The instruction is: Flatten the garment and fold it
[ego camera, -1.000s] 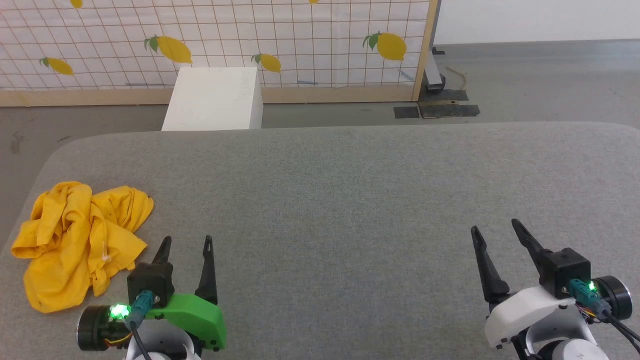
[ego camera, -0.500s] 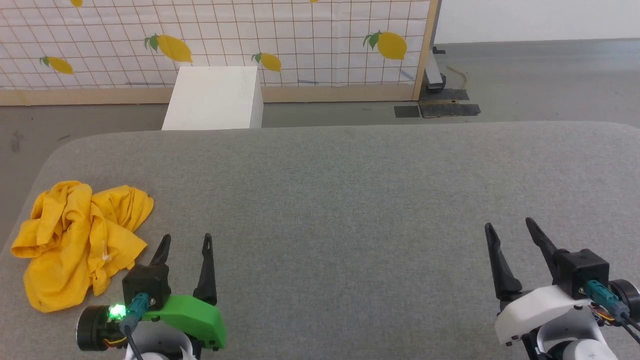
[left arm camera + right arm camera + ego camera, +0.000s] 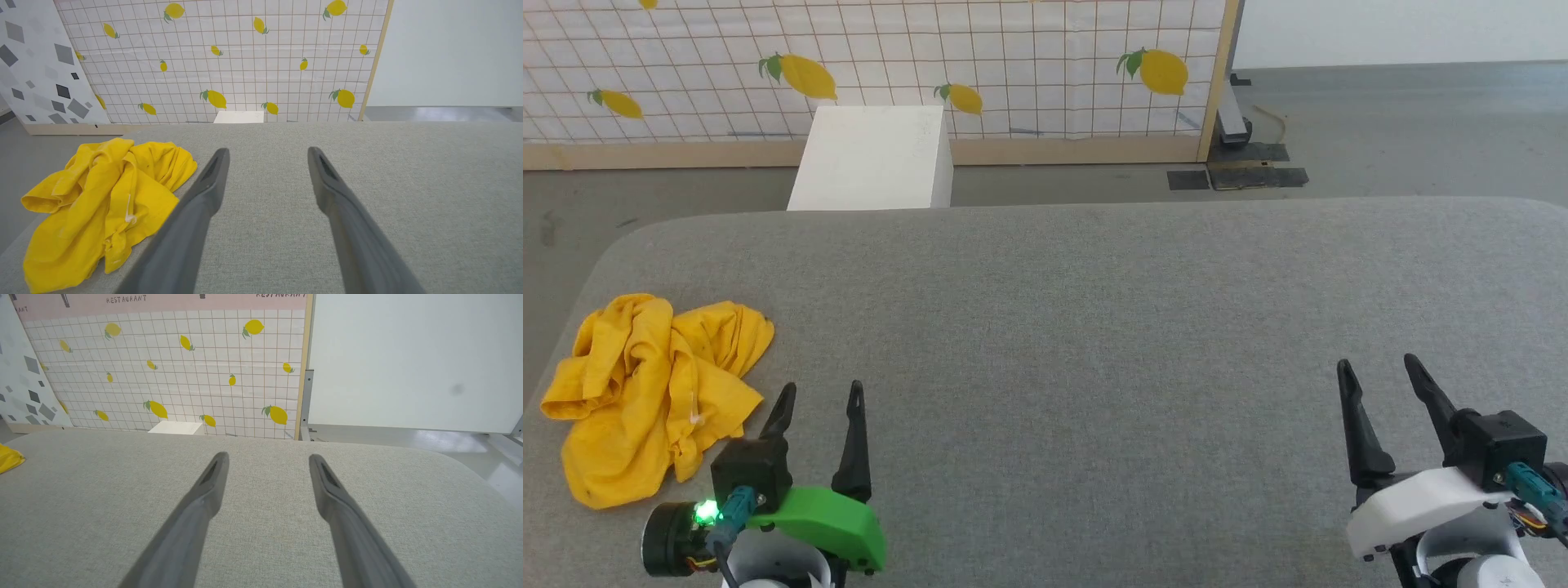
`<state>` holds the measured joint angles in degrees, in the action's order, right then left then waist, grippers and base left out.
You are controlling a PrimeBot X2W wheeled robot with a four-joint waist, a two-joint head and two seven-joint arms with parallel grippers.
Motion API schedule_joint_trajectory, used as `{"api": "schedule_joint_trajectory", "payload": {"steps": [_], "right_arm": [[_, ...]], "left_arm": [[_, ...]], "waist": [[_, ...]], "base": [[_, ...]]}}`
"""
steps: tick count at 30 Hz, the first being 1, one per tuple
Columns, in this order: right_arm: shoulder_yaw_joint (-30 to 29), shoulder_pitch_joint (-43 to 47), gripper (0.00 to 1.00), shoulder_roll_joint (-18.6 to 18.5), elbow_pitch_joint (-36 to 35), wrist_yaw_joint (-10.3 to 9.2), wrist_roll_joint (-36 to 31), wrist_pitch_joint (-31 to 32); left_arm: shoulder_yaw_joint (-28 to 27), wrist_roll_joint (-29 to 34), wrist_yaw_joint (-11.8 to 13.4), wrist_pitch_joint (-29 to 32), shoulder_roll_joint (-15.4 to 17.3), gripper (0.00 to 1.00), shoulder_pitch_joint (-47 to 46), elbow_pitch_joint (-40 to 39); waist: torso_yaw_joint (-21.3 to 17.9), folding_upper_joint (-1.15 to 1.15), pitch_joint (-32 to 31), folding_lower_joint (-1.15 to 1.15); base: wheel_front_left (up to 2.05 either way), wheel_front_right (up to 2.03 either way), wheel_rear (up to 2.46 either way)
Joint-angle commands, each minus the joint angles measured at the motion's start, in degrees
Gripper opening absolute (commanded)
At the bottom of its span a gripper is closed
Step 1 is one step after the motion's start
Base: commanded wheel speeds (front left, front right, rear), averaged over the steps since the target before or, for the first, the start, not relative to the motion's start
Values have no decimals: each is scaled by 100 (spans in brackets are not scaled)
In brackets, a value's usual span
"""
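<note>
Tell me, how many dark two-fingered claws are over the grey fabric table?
2: the left gripper, open, beside the crumpled mustard-yellow garment; the right gripper, open, apart on the opposite side.

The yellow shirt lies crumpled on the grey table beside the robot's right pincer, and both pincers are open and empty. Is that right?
Not quite. The yellow shirt lies crumpled on the grey table beside the left pincer, not the right pincer, which is far across the table, as the head view shows. Both pincers are indeed open and empty.
</note>
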<state>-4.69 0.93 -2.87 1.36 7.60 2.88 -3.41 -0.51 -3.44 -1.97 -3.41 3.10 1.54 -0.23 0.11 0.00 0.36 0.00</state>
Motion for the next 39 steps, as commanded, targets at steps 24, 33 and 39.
{"api": "schedule_joint_trajectory", "payload": {"steps": [24, 33, 39], "right_arm": [[-57, 2, 100, 0, 124, -5, 183, -337], [-53, 31, 100, 0, 207, -6, 245, -444], [0, 43, 100, 0, 277, -6, 291, -515]], "left_arm": [[-210, -328, -162, -341, -6, 100, 144, 20], [-282, -416, -213, -448, -12, 100, 197, 43], [-336, -493, -246, -518, -13, 100, 247, 70]], "waist": [[388, 0, 10, 0], [688, 0, -29, 0], [906, 0, -52, 0]], "base": [[0, 0, 0], [0, 0, 0], [0, 0, 0]]}}
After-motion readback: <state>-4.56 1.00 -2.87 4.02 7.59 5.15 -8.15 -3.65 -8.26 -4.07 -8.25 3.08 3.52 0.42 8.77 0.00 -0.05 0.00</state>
